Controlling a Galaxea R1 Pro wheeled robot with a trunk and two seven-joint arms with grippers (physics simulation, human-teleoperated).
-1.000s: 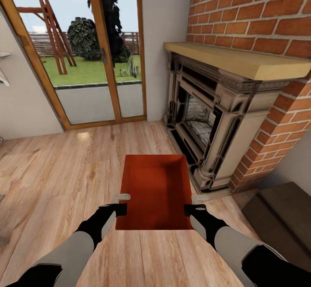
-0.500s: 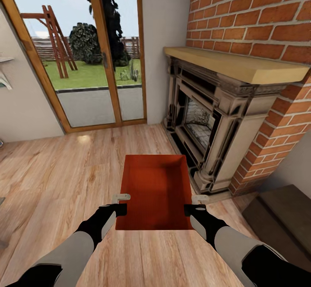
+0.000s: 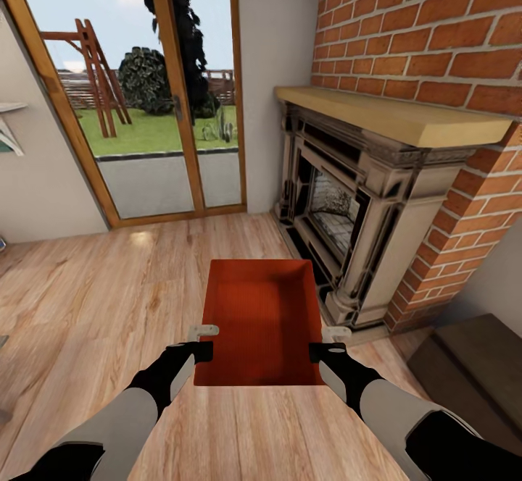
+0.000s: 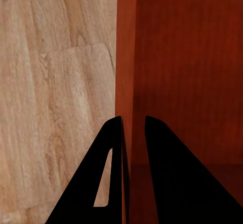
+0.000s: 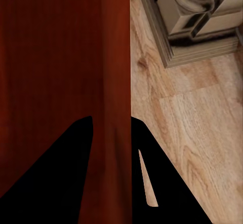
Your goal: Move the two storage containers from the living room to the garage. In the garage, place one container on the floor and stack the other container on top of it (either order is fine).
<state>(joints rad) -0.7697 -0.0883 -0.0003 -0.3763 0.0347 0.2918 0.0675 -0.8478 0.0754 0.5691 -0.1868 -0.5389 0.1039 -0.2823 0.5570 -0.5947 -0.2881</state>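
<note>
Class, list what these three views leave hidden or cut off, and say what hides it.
- Storage container: its underside, head view, hidden by its own walls.
- Dark cabinet: cut by the head view's right edge.
- Fireplace: right wrist view, just its base, cut by the frame.
- Left gripper fingers: tips overlap the container wall.

Head view: high, looks forward and down over both arms toward bin (image 3: 262, 318), plank floor (image 3: 109, 285), fireplace (image 3: 348, 206), glass door (image 3: 145, 90).
Left wrist view: close, looks along fingers (image 4: 114, 173) straddling bin wall (image 4: 125, 57).
Right wrist view: close, same along opposite wall (image 5: 119, 57); fireplace base (image 5: 195, 21) near.
All views share bin, floor.
</note>
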